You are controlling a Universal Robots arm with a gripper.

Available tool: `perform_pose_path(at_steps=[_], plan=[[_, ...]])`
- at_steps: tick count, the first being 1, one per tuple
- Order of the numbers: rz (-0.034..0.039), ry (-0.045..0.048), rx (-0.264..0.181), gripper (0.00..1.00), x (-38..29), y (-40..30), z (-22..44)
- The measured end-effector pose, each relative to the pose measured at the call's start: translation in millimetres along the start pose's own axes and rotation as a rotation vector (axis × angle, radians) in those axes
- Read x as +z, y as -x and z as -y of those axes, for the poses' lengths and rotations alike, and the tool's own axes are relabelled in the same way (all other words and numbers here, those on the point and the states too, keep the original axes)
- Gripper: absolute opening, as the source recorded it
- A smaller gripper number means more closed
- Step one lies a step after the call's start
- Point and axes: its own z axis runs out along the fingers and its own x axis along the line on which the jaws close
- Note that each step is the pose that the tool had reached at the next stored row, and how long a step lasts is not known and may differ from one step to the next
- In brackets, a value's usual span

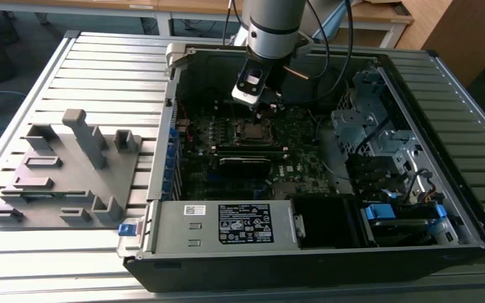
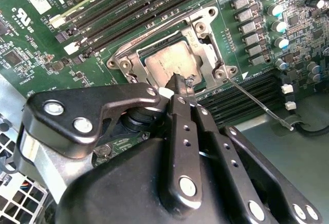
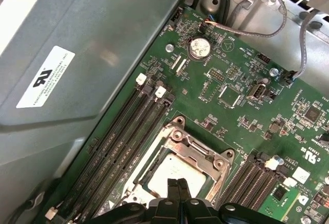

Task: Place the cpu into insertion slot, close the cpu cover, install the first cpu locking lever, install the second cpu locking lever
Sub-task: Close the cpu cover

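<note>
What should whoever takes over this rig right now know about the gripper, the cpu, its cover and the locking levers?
Gripper: shut, holding nothing, tips just over the cpu; I cannot tell whether they touch it.
Cpu: lies flat in the insertion slot. Placing looks done.
Cpu cover: appears lowered around the chip in both wrist views.
Locking lever: one thin rod sticks out free over the memory slots, not latched.
Left: latching the levers; I cannot make out the other lever.

Silver-grey cpu (image 2: 165, 62) flat in insertion slot (image 2: 154, 49) w/ cpu cover (image 2: 204, 36) down over edges
</note>
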Motion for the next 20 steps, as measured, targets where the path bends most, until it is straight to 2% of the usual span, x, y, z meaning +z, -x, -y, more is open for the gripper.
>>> perform_pose_path(at_steps=[20], plan=[[-0.0001, -0.0006, -0.021, 0.10, 0.0, 0.0, 0.1]])
